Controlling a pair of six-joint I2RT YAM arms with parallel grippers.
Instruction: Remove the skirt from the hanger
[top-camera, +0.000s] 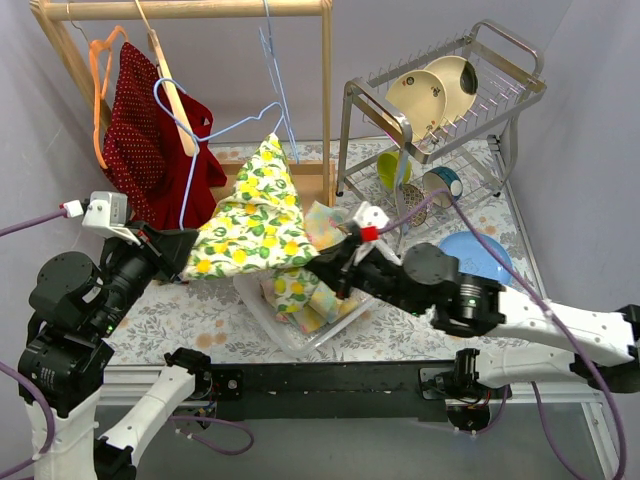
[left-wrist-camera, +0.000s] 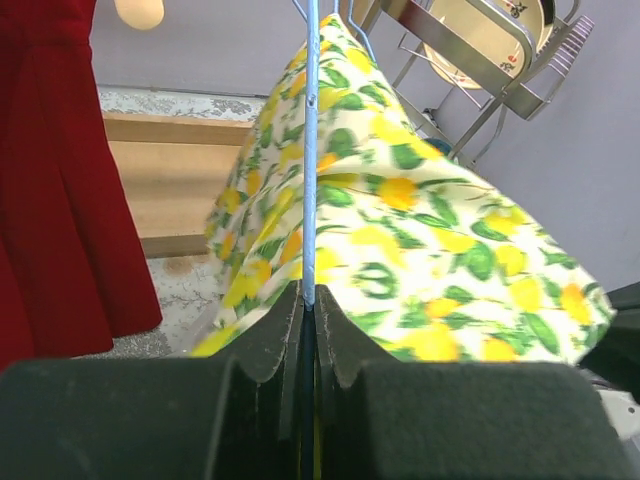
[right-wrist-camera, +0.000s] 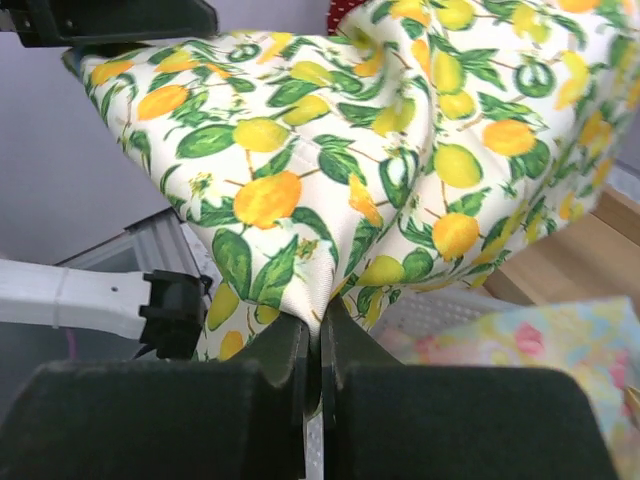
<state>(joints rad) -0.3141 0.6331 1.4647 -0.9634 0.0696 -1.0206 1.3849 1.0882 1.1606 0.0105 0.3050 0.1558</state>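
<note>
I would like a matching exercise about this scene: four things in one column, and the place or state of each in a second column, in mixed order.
1 left gripper
2 right gripper
3 blue plate
4 cream bowls

a resting in the dish rack
b shut on the skirt
c shut on the blue hanger
d lying on the table

Pairs: 1-c, 2-b, 3-d, 4-a.
</note>
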